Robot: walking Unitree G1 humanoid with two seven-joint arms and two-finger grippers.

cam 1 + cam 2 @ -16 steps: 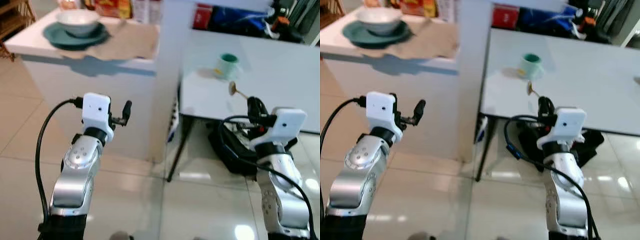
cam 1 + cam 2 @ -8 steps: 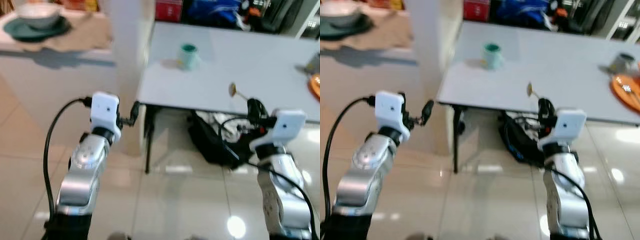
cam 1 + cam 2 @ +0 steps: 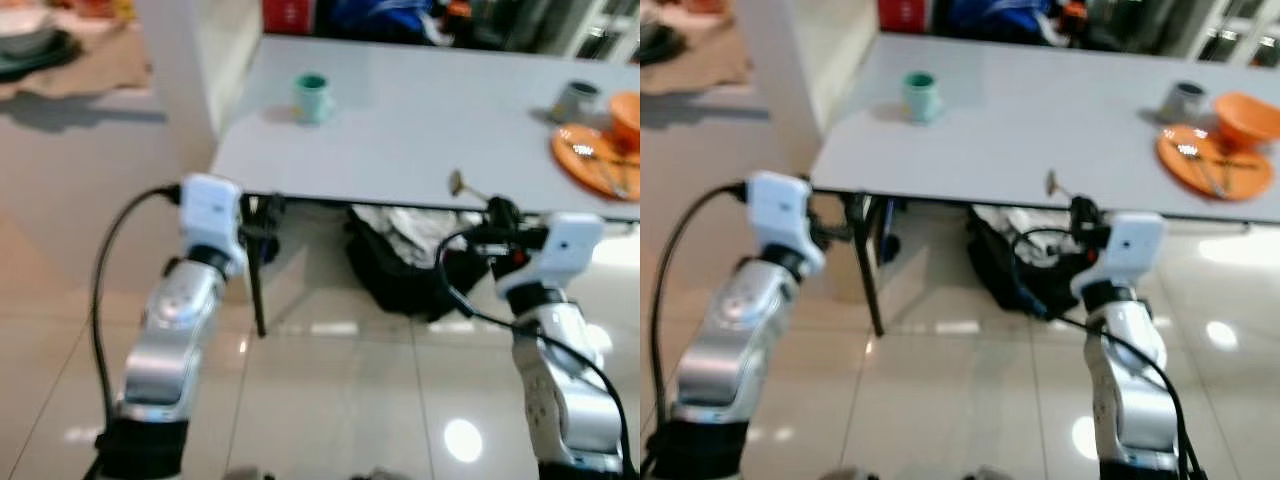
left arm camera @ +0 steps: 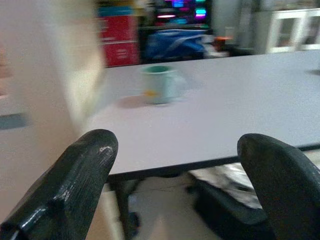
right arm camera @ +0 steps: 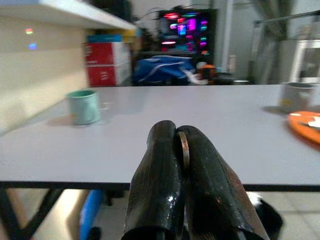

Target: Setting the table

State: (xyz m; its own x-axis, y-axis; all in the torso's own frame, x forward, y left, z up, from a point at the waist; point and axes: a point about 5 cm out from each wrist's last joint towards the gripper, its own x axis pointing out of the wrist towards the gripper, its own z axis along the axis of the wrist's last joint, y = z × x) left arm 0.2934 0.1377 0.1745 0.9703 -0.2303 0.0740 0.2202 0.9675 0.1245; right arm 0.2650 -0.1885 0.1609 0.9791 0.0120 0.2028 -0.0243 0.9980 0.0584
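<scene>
Right eye view: one green mug [image 3: 919,96], one orange plate [image 3: 1214,175].

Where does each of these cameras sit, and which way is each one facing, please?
Left and right eye views: on the head, looking down at the grey table, both silver arms in frame.
Left wrist view: along the open left tool towards the green mug.
Right wrist view: along the right tool, shut on a spoon, across the tabletop.
Shared: all four show the mug.
</scene>
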